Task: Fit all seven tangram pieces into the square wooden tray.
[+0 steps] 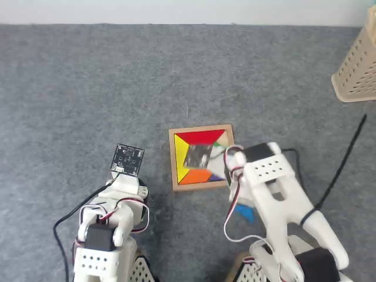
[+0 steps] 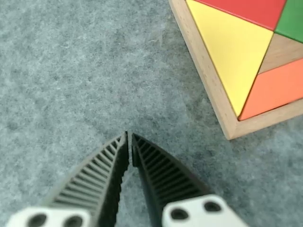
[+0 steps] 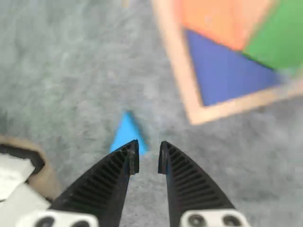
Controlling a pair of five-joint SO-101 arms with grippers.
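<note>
We can read no text, label, number or sign on anything in these views.

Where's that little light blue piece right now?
The light blue piece lies on the grey carpet outside the wooden tray, near its corner, just ahead of the right gripper.

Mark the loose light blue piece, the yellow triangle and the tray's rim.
Light blue piece (image 3: 125,131): right wrist view, its middle.
Yellow triangle (image 2: 232,49): left wrist view, its centre.
Tray (image 2: 204,61): left wrist view, wooden rim.
</note>
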